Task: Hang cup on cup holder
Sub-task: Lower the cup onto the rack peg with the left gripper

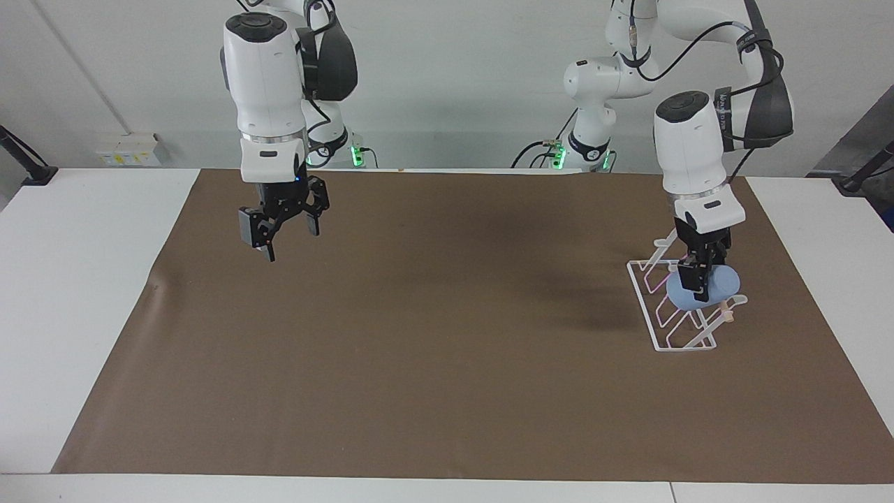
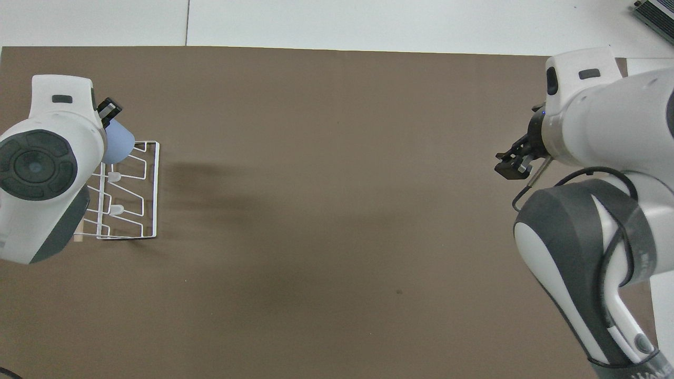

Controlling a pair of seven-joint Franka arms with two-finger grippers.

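Note:
The light blue cup point(image 1: 727, 282) lies tilted on its side among the prongs of the white wire cup holder point(image 1: 686, 348), which stands at the left arm's end of the brown mat. My left gripper point(image 1: 700, 288) comes down at a slant and is shut on the cup. In the overhead view the left arm covers most of the cup point(image 2: 119, 148) and part of the cup holder point(image 2: 156, 189). My right gripper point(image 1: 288, 243) is open and empty, up in the air over the mat toward the right arm's end; it also shows in the overhead view point(image 2: 511, 166).
The brown mat point(image 1: 447, 363) covers most of the white table point(image 1: 77, 293). The cup holder's wooden dowel point(image 1: 728, 316) sticks out at its end farther from the robots.

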